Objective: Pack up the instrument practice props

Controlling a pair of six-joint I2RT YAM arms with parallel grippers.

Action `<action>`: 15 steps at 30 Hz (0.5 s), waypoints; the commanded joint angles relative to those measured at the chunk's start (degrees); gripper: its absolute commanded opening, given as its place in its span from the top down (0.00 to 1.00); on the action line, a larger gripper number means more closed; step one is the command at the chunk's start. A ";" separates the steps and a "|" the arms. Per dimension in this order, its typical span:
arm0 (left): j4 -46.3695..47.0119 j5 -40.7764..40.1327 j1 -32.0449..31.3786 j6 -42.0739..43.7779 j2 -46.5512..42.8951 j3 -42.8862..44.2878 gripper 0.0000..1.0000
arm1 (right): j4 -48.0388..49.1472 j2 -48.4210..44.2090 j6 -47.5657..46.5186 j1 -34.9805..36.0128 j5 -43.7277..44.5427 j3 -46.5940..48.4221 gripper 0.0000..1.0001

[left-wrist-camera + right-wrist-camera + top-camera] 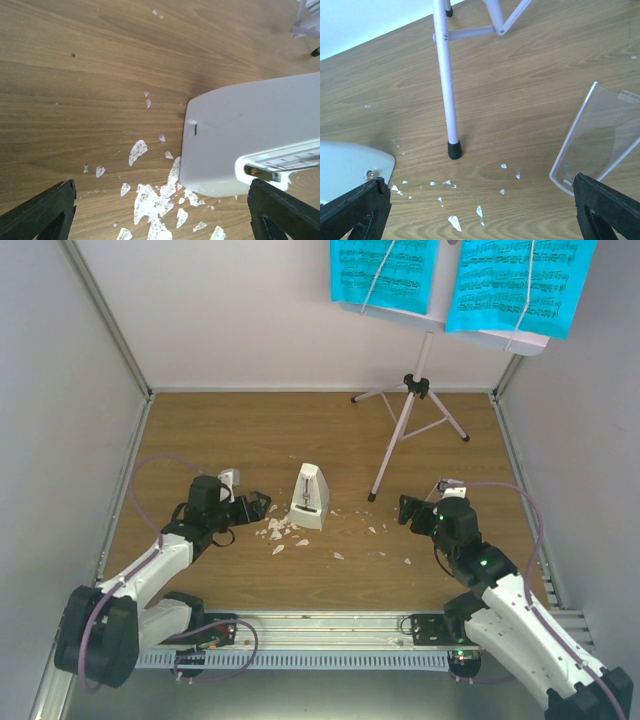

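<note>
I count one music stand (416, 386), two cyan pages (390, 275) and one metronome (311, 498). I see one clear cover (600, 140), plus many crumbs (280, 532).

A small white metronome (311, 497) stands upright mid-tabletop (200, 430), with white crumbs (278, 532) scattered to its near left. The left hand (256, 506) sits just left of it. Far right, a tripod music stand (410, 420) carries cyan pages (390, 275). The right hand (410, 511) lies near its nearest foot.

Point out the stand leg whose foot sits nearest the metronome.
The front leg, its black foot just right of the metronome; the left leg and right leg end farther back.
</note>
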 commanded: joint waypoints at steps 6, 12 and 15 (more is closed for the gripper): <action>5.16 -2.73 -5.47 3.32 10.83 2.64 0.12 | 6.02 -5.51 -1.07 -0.56 -4.51 0.23 0.00; 6.20 -4.66 -10.81 3.71 16.83 6.13 0.17 | 3.95 -8.57 -1.72 -0.56 -3.38 -0.11 0.00; 6.48 -5.19 -11.88 3.85 19.10 7.00 0.20 | 3.16 -9.33 -1.60 -0.50 -3.22 -0.35 0.00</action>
